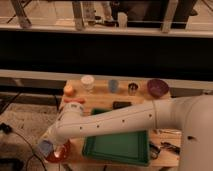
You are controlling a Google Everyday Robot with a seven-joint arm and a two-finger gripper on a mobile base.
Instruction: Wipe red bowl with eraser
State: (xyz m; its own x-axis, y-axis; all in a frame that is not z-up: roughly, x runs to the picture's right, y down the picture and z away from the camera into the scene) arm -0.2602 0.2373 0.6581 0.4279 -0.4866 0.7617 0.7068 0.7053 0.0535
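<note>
The white arm (115, 122) reaches from the lower right across the front of the wooden worktop (100, 99) and bends down at the front left corner. The pincer (48, 145) hangs there at the arm's end, low and just past the worktop's left edge. A pale bluish block (45, 148) shows at its tip. I cannot tell whether this block is held or is part of the pincer. I also cannot tell whether the pincer is open or closed.

The red bowl (60, 154) lies right under and just to the right of the pincer, at the front left corner of the worktop. Only its reddish rim and part of its inside show beside the block, and the two look to be touching or very nearly so.

A green tray (120, 147) lies just to the right of the bowl, partly behind the arm. Along the far edge stand an orange object (68, 89), a white container (87, 82), a blue cup (114, 85), a metal can (132, 88) and a purple bowl (158, 87). Nearer the middle lie a flat red object (74, 100) and a black object (122, 105).
</note>
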